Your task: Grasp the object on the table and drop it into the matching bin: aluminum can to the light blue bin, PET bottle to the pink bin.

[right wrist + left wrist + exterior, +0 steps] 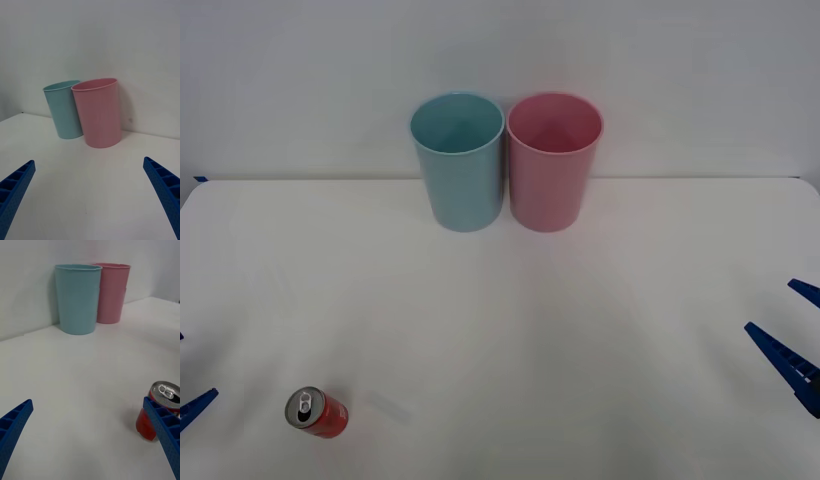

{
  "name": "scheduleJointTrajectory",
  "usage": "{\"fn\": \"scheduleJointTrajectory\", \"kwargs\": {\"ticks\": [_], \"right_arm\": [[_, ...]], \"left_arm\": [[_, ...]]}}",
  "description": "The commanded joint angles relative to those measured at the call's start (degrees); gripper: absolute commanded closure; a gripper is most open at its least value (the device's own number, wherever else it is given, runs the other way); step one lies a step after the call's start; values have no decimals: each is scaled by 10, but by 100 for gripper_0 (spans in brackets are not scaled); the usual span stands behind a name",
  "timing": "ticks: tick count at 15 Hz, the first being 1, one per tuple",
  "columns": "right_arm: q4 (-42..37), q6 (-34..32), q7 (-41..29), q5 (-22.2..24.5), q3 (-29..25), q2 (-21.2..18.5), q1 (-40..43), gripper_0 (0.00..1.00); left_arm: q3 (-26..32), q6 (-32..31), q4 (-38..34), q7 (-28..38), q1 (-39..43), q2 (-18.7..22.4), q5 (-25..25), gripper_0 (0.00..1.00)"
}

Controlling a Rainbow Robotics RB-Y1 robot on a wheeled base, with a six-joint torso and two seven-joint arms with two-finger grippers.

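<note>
We saw the can (317,412) upright on the table (510,330) (near-left), beside the open left gripper (90,438); the right gripper (90,198) gaped too, facing the bins.

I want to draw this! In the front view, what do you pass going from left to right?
Blue ribbed left gripper → small red aluminum can → light blue plastic bin → pink plastic bin → blue ribbed right gripper.

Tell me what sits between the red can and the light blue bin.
Nothing: in the front view only bare white table lies between the can and the light blue bin. The left wrist view agrees.
</note>
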Motion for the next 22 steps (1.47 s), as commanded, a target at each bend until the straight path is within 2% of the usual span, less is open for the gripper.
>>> {"fn": "scheduleJointTrajectory", "kwargs": {"ticks": [1, 4, 9, 14, 19, 22], "right_arm": [[0, 0, 0, 0, 0, 0, 0, 0], [0, 0, 0, 0, 0, 0, 0, 0], [0, 0, 0, 0, 0, 0, 0, 0], [0, 0, 0, 0, 0, 0, 0, 0], [0, 0, 0, 0, 0, 0, 0, 0], [0, 0, 0, 0, 0, 0, 0, 0]], "left_arm": [[-4, -22, 1, -13, 2, 5, -21, 0], [-10, -38, 1, -53, 6, 5, -56, 0], [-40, -38, 1, -75, 9, 12, -87, 0], [-75, -38, 12, -78, 13, 13, -68, 0], [-119, -34, 31, -116, 10, 9, -35, 0], [-119, -14, 32, -152, 9, -27, -27, 0]]}}
